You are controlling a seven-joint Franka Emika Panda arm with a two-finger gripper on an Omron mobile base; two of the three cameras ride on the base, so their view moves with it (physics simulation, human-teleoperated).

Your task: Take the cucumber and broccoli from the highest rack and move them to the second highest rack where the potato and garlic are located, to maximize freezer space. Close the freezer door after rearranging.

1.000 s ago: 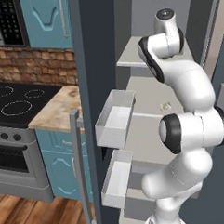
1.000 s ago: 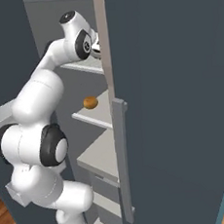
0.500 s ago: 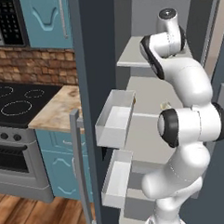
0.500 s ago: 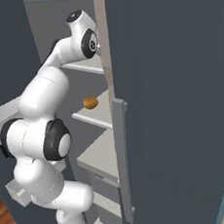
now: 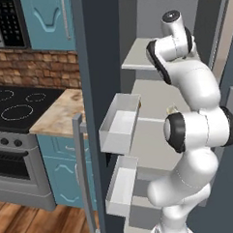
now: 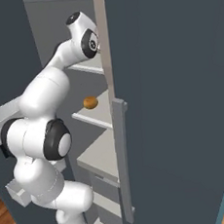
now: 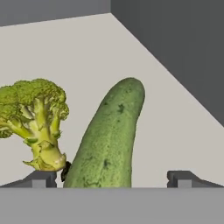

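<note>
The cucumber is long, plump and mottled green with a rounded far end, and it lies on the top rack running away from the hand camera. Just to its left is the broccoli, a pale yellow-green stalk under a bushy darker crown, lying tipped so that the cut stem points toward the cucumber; the stem end sits right against the cucumber's side (whether they actually touch is hard to tell). The gripper is spread wide, one dark fingertip showing below the broccoli and the other off to the right, with the near end of the cucumber lying between them. It has hold of nothing.

The top rack is a plain off-white shelf that meets dark grey freezer walls at the back and right. From the right base view, the rack below carries a small round brown potato near its front edge. In the left base view a small pale thing sits on that same rack beside the arm (too small to name).

The freezer door stands open, a dark grey slab with a long upright handle. Two white door bins jut out on the left. Beyond them are a speckled counter, a black stove top, a brick backsplash, teal cabinets and a wood floor.
</note>
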